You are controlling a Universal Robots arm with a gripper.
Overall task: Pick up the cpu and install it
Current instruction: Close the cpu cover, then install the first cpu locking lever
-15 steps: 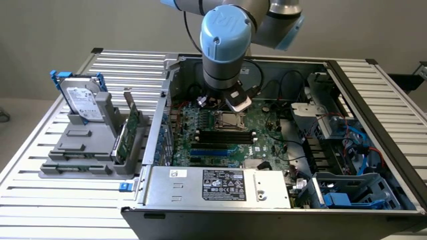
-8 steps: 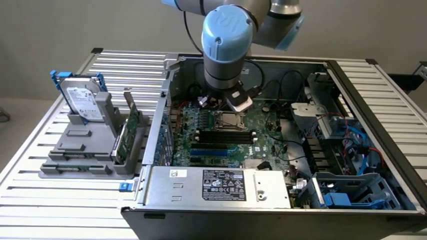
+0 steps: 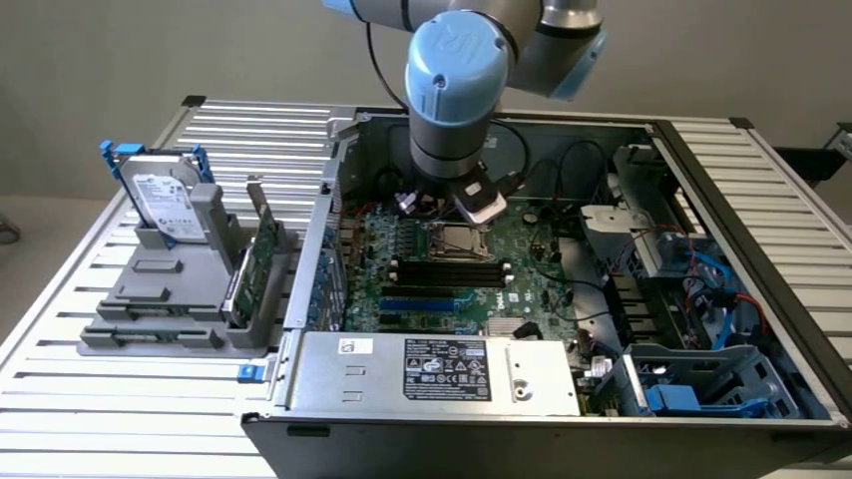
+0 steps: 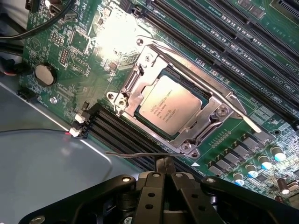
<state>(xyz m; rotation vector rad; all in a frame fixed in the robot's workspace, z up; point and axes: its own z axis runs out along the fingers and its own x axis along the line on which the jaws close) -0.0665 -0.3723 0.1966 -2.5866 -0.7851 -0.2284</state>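
Hard drive (image 3: pixel 171 205) upright in grey holder (image 3: pixel 160 299) at worktop (image 3: pixel 120 389) left edge, green card (image 3: pixel 253 267) beside it. Open case (image 3: pixel 752 215) fills the worktop's middle and right. cpu (image 4: pixel 169 112) sits in socket (image 4: pixel 140 70) near motherboard (image 3: pixel 540 289) far edge, metal frame around it. Gripper (image 4: pixel 164 162) hangs just beside the socket, fingers pinched together, gripping nothing. Power supply (image 3: pixel 440 371) on case's near edge.

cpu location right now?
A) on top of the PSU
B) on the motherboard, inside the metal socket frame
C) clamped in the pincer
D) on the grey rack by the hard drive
B: the cpu lies flat inside the metal frame on the motherboard; the pincer is shut and clear of it.
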